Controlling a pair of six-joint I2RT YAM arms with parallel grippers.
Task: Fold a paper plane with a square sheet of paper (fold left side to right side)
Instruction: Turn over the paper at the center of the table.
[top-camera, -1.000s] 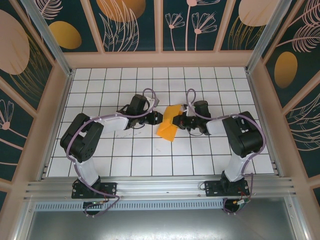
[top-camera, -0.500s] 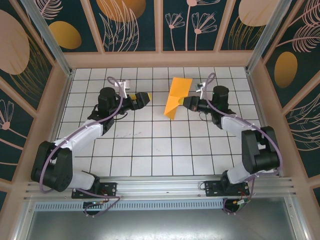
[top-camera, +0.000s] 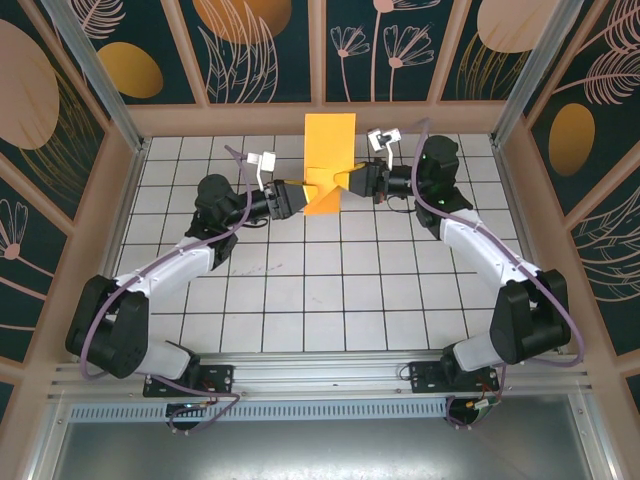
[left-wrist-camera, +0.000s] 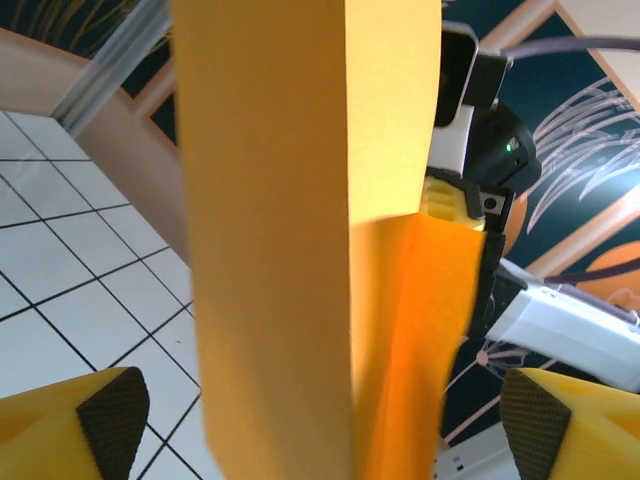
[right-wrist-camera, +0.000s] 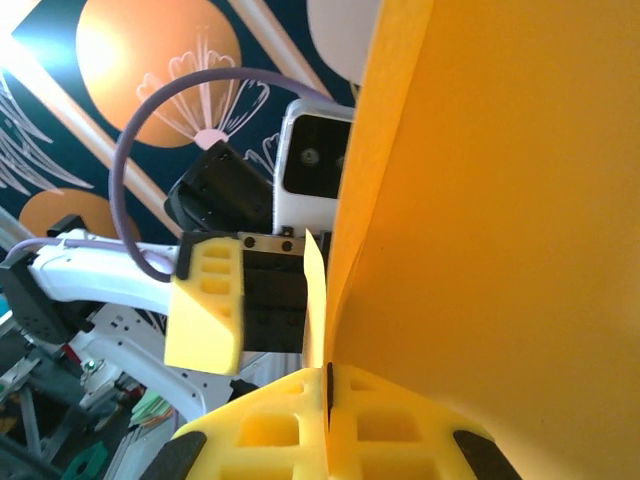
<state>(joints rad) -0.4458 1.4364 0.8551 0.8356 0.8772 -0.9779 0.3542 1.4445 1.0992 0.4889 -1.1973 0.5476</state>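
Observation:
The orange sheet of paper (top-camera: 328, 150) hangs in the air near the back wall, folded into a narrow creased strip that stands upright. My right gripper (top-camera: 351, 182) is shut on its right edge; in the right wrist view the paper (right-wrist-camera: 500, 200) is pinched at the closed jaws of that gripper (right-wrist-camera: 328, 385). My left gripper (top-camera: 302, 197) is open at the paper's left side. In the left wrist view the paper (left-wrist-camera: 280, 250) stands between the wide-apart fingers of the left gripper (left-wrist-camera: 325, 425) and touches neither pad. The right gripper (left-wrist-camera: 455, 205) shows behind it.
White tiled table (top-camera: 300, 290) lies below both raised arms. The wooden back rail (top-camera: 230, 120) and patterned wall panels are just behind the paper. Metal corner posts (top-camera: 95, 70) stand at the sides.
Both arms rose from the table's middle toward the back wall. The right gripper carried the paper up with it. The left gripper let go, opened wide and came back to the paper's left edge.

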